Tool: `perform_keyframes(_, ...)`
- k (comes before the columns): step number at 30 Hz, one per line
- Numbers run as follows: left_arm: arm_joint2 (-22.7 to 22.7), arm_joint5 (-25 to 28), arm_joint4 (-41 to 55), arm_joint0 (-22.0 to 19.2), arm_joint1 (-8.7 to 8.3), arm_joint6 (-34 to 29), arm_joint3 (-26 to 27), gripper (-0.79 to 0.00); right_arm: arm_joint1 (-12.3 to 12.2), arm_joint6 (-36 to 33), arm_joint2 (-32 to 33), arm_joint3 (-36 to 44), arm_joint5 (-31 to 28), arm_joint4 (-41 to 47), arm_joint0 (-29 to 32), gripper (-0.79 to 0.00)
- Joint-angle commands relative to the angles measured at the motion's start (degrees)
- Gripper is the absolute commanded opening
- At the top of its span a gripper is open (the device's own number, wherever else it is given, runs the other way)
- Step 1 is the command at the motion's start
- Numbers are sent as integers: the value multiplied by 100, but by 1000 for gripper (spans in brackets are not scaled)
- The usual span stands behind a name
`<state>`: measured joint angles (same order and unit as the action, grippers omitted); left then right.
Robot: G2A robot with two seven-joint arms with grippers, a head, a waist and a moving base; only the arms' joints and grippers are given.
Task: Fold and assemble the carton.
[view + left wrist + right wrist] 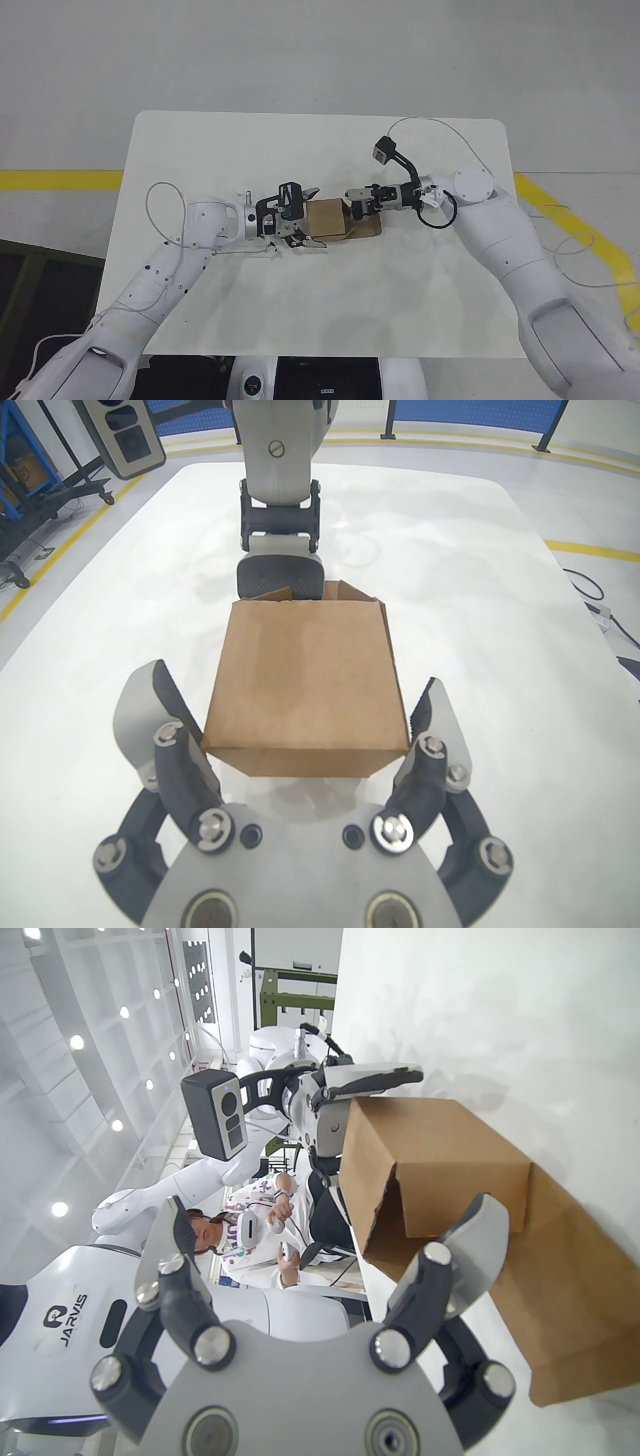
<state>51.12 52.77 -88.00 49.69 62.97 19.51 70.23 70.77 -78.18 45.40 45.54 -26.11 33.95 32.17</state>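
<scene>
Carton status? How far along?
Done: the carton is squared up into a box shape. In hand: the open left gripper straddles one end; the open right gripper sits at the other, open end. To do: that end's flaps are unfolded, one flap flat on the table.

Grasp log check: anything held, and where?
Nothing looks clamped. Left gripper is open astride the carton's near end; right gripper open at its flap end.

top view looks down from above; both wrist views closely face the carton (305, 680) from opposite ends.
</scene>
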Motion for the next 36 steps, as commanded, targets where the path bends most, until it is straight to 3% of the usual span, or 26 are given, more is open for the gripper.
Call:
perform_keyframes(1,2,1,2,5,0,-5,4,0,-54,-13,62,64,13,-56,64,0)
perform_keyframes(13,21,8,-9,17,-3,-12,-3,0,-272,6,349,532,19,-314,510,0)
perform_keyframes(22,10,26,-19,10,2,-22,2,0,-219,525,386,649,82,-323,606,0)
perform_keyframes(36,0,47,-41,3,6,-64,21,0,-147,389,389,544,9,-425,492,0)
